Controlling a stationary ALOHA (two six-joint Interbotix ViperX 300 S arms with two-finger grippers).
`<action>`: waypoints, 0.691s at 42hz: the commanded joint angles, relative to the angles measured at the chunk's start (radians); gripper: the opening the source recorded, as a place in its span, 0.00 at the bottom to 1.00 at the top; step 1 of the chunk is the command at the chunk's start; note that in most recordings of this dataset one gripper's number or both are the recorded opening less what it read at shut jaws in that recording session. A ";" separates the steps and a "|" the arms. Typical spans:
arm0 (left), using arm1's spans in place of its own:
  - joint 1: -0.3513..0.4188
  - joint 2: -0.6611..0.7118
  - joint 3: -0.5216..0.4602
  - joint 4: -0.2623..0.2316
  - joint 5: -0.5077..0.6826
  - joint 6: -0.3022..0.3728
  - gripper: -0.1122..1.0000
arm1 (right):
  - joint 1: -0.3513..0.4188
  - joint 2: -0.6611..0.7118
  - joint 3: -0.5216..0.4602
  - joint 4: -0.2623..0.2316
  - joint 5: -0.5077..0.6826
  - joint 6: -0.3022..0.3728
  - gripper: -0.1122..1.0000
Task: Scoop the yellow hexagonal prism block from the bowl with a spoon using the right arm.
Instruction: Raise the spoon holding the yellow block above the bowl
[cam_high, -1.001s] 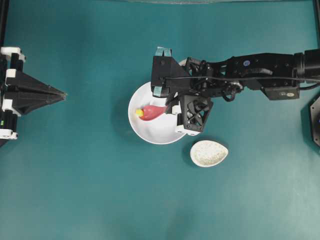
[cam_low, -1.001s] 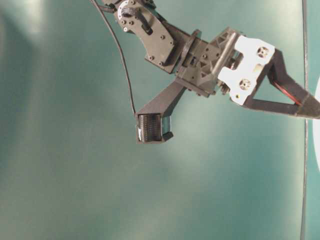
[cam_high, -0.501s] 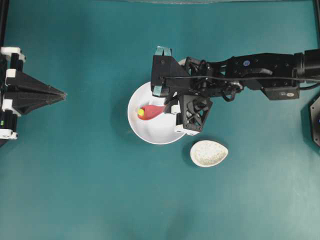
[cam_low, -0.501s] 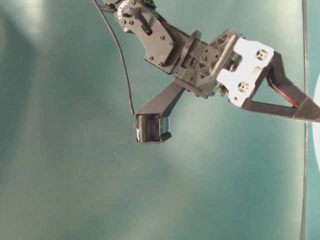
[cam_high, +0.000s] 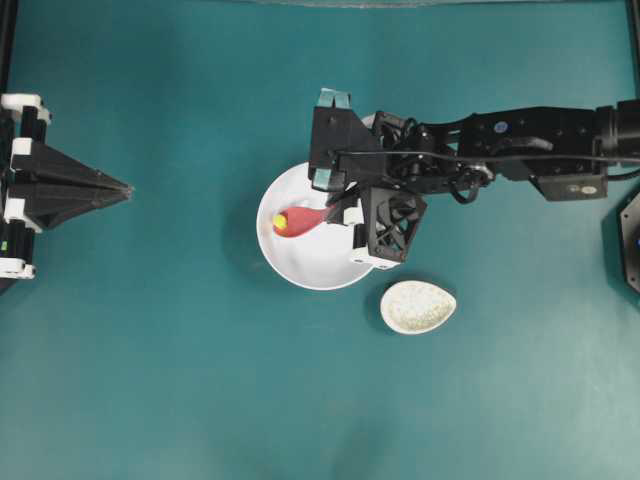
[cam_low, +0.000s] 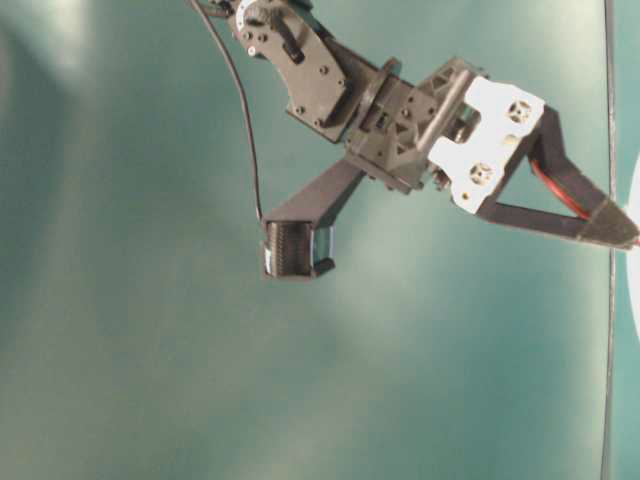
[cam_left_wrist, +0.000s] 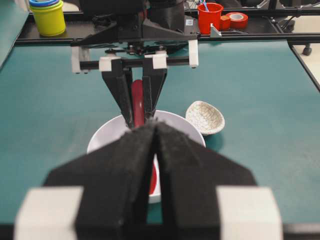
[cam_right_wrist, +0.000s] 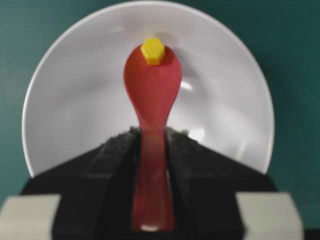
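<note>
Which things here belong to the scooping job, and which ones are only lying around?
Belongs to the job:
- yellow block, at the tip of the spoon's scoop
- red spoon
- white bowl
- right tool, shut on the spoon handle

Just lying about:
- speckled oval dish, beside the bowl
- left tool, shut and idle
- yellow cup, red cup and tape roll behind the table

the overhead view looks straight down on the whole teal surface. the table-level view sits close beside the right arm, catching only it. the left wrist view faces across toward the bowl; the right wrist view looks closely down into that same bowl.
</note>
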 joint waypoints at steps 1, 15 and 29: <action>0.000 0.009 -0.012 0.002 -0.005 0.000 0.10 | 0.000 -0.041 0.003 0.006 -0.031 0.003 0.31; 0.000 0.009 -0.012 0.003 -0.005 0.000 0.10 | 0.000 -0.071 0.051 0.008 -0.112 0.011 0.31; 0.000 0.009 -0.012 0.002 -0.005 0.000 0.10 | 0.002 -0.107 0.103 0.021 -0.204 0.012 0.31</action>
